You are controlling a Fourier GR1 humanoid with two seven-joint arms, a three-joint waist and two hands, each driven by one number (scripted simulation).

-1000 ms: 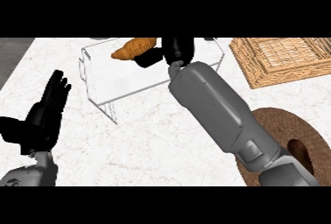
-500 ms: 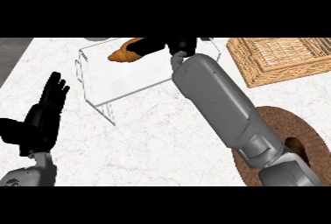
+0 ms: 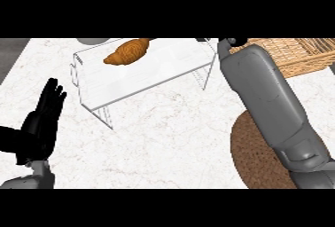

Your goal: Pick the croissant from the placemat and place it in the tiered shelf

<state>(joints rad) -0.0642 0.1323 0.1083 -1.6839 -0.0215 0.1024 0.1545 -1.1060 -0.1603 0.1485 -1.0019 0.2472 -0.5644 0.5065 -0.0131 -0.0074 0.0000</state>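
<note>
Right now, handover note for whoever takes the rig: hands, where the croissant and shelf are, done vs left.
Left hand: open, fingers up, resting at the view's left edge, holding nothing.
Right hand: out of view past the top edge; only its grey forearm shows, stretched up toward the shelf's right end.
Croissant: lying on the top of the clear tiered shelf, toward its far left, no hand on it.
Placemat: the brown round mat at lower right, partly under the forearm, no croissant on it.
Done: pick and place look complete.
Left: bring the right arm back clear of the shelf.
</note>
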